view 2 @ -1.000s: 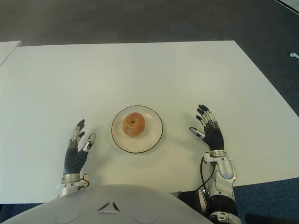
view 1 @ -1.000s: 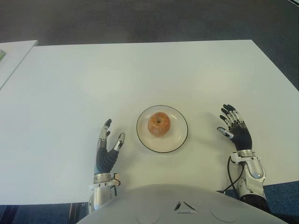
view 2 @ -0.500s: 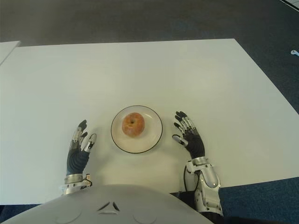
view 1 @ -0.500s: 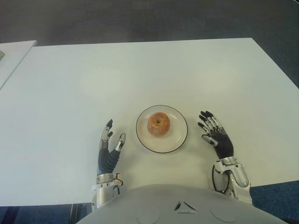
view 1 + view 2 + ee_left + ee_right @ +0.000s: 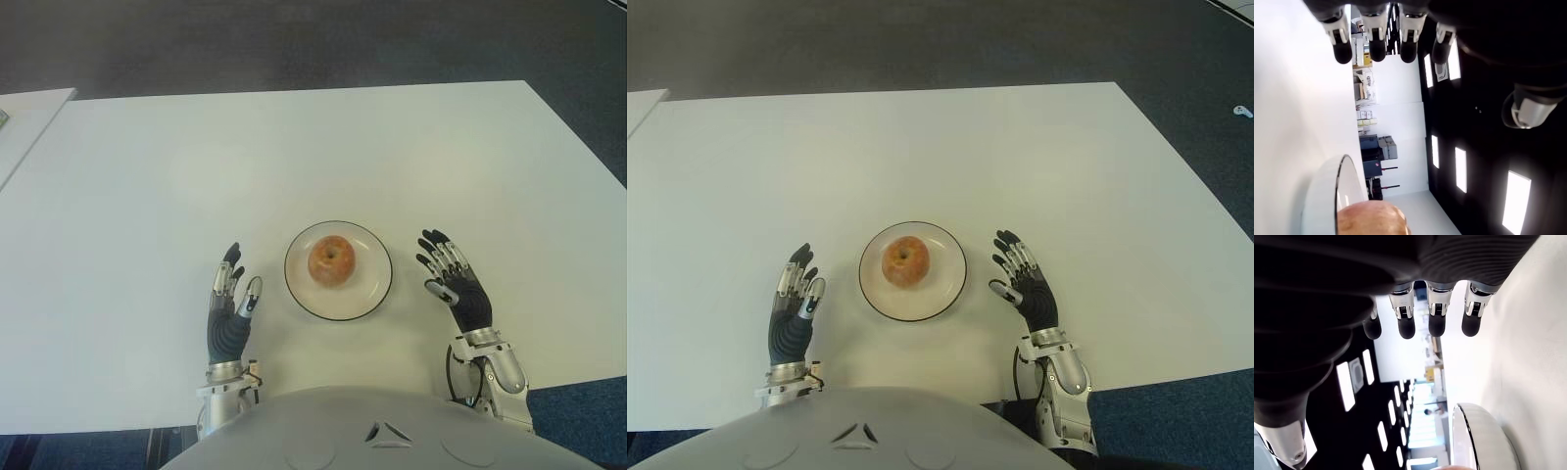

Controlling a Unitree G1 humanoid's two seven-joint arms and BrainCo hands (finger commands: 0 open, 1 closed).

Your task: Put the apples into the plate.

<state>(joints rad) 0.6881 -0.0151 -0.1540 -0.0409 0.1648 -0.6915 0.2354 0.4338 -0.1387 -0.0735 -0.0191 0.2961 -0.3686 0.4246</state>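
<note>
Apple sat on the white plate, midway between my fingertips. Left hand and right hand flanked the plate, fingers spread apart and holding nothing. No other apple appeared on the table, so probably the job was finished; I judged it best to keep both hands clear of the rim.

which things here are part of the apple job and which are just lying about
Part of the job:
- apple, already on the plate
- plate
- left hand, fingers open, left of the plate
- right hand, fingers open, right of the plate

Just there:
- white table
- second table edge, far left
</note>
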